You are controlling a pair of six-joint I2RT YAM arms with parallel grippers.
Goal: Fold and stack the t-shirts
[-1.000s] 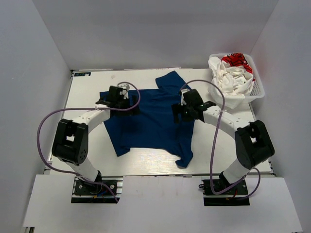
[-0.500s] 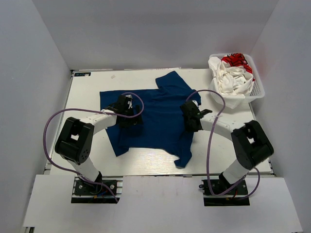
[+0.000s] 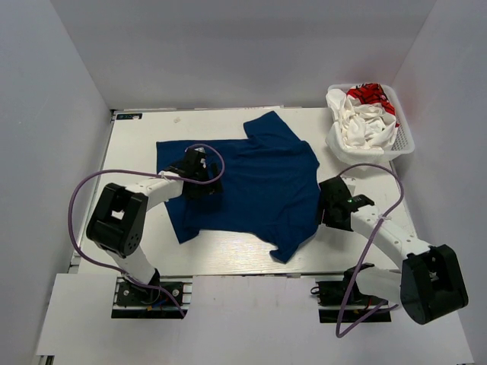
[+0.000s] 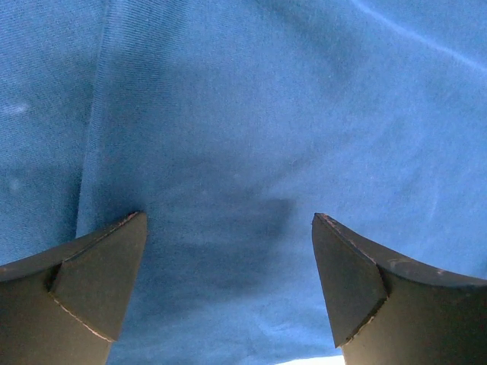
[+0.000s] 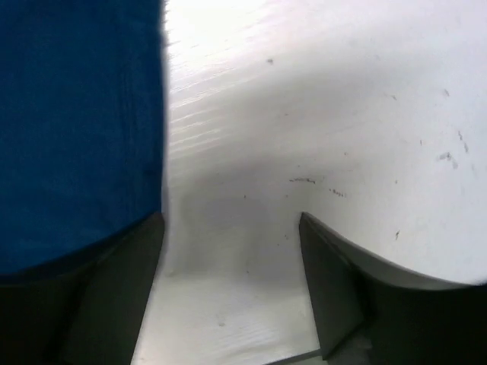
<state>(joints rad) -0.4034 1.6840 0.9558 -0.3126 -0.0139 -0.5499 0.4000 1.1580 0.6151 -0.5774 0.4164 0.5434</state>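
Observation:
The blue t-shirt (image 3: 251, 182) lies spread flat on the table (image 3: 133, 152), sleeves toward the far and near sides. My left gripper (image 3: 204, 186) hovers low over its left half, open; in the left wrist view the left gripper (image 4: 228, 228) has only blue cloth (image 4: 243, 114) beneath it. My right gripper (image 3: 327, 204) sits at the shirt's right edge, open and empty. In the right wrist view the right gripper (image 5: 232, 220) is over bare table, with the blue edge (image 5: 76, 114) along its left finger. White cloth and a red-and-black cloth are bunched in the basket.
A white mesh basket (image 3: 405, 144) stands at the table's far right corner, with cloth hanging over its near rim. Grey walls close in the table on the left, right and far sides. Purple cables loop beside both arms.
My right gripper closed on the shirt's right side, drew it out to the right and let go; that side now lies wider and flatter. My left gripper dropped slightly onto the shirt.

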